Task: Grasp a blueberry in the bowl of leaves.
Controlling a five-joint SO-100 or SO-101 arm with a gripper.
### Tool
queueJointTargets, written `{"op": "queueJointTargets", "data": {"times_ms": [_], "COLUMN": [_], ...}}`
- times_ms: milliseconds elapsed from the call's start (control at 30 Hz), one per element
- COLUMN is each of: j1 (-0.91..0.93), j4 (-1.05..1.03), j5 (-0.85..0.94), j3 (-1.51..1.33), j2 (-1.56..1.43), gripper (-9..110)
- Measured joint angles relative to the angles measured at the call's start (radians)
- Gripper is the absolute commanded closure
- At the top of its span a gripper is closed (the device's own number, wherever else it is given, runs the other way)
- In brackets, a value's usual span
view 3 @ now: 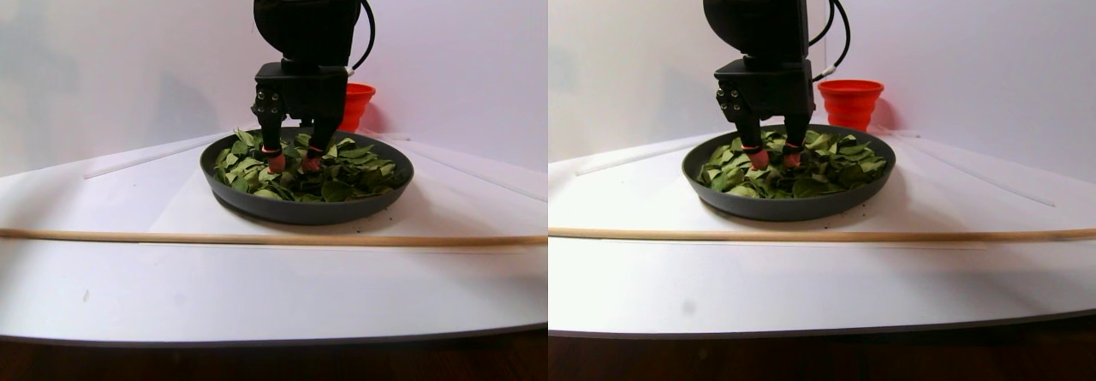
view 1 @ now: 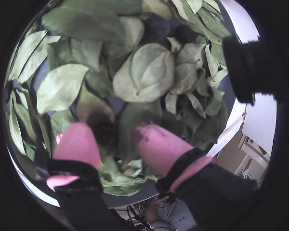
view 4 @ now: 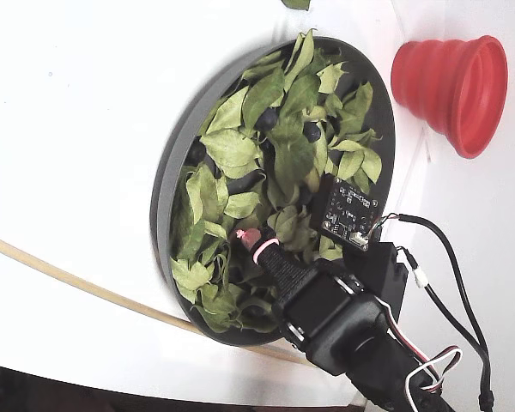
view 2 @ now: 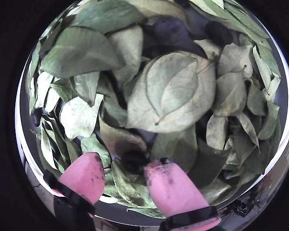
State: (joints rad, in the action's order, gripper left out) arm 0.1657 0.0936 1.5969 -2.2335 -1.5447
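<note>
The dark-grey bowl (view 3: 300, 210) holds many green leaves (view 2: 176, 91). My gripper (view 2: 123, 166) reaches down into the leaves at the bowl's near side, its pink fingertips (view 1: 77, 142) spread apart. A dark blueberry (view 2: 135, 161) lies among the leaves just ahead of the gap, close to the left fingertip in one wrist view and the right one in the other; it also shows in a wrist view (view 1: 105, 131). Nothing is held. More blueberries (view 1: 156, 29) lie partly under leaves at the far side of the bowl (view 4: 167, 189). The gripper shows in the fixed view (view 4: 249, 245) and the stereo pair view (view 3: 293, 163).
A red ribbed cup (view 4: 451, 81) lies beside the bowl, behind it in the stereo pair view (view 3: 355, 103). A long wooden stick (view 3: 257, 238) lies across the white table in front of the bowl. A circuit board (view 4: 348, 210) hangs on the arm above the leaves.
</note>
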Motion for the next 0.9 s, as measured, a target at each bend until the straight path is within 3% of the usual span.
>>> {"op": "queueJointTargets", "data": {"times_ms": [900], "j1": [0.0], "j4": [0.072], "j5": [0.0], "j3": [-0.014], "j2": [0.083], "gripper": [84]}}
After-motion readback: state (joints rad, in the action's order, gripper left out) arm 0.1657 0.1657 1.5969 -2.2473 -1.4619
